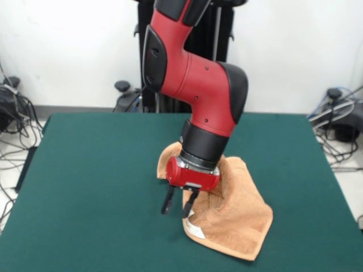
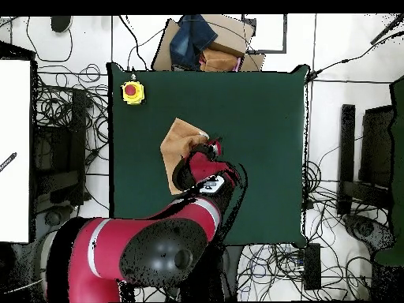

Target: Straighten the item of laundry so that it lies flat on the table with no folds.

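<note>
A red and black Sawyer arm [image 1: 198, 79] is reaching down from the far side of a dark green table [image 1: 85, 170], its gripper [image 1: 180, 205] hanging just above the felt at the edge of a tan-orange towel [image 1: 238, 221]. The two black fingers [image 1: 168, 199] are standing slightly apart with nothing between them; the pincer is holding no cloth. The towel is lying rumpled rather than flat, with creases running across its middle and one part humped up behind the wrist. In the front view it is sitting right of the table's centre, its lower corner pointing toward the near edge, and the arm's wrist is covering its upper portion. A small white label [image 1: 195, 229] is showing at the towel's near-left edge, just below the fingertips, where the hem is curling over.

From overhead, the towel [image 2: 178, 146] is appearing as an angled patch near the middle of the table [image 2: 260, 118], partly hidden under the arm [image 2: 158, 248]. A yellow box with a red button [image 2: 132, 91] is sitting in one table corner, well apart from the towel. Cables [image 2: 63, 118] are trailing across the floor around the table, and a cardboard box holding dark cloth [image 2: 207, 41] is sitting beyond the table's near edge.
</note>
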You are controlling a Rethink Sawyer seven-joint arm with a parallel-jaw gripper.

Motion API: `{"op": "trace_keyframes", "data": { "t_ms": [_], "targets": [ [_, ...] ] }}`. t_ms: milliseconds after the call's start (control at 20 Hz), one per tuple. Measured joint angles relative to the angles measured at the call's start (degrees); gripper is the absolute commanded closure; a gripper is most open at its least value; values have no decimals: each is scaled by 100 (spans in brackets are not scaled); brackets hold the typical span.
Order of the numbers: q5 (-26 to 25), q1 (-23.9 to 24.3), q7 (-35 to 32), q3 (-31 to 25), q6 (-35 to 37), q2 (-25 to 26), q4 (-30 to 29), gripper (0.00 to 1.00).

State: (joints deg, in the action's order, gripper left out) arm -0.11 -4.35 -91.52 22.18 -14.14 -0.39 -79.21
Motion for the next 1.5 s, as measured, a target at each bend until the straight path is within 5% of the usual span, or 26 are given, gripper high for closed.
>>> {"op": "trace_keyframes", "data": {
  "t_ms": [800,1500],
  "targets": [
    [55,-3,0,2,0,-38,-1,0],
    [616,-215,0,74,-373,307,-1,0]
  ]
}}
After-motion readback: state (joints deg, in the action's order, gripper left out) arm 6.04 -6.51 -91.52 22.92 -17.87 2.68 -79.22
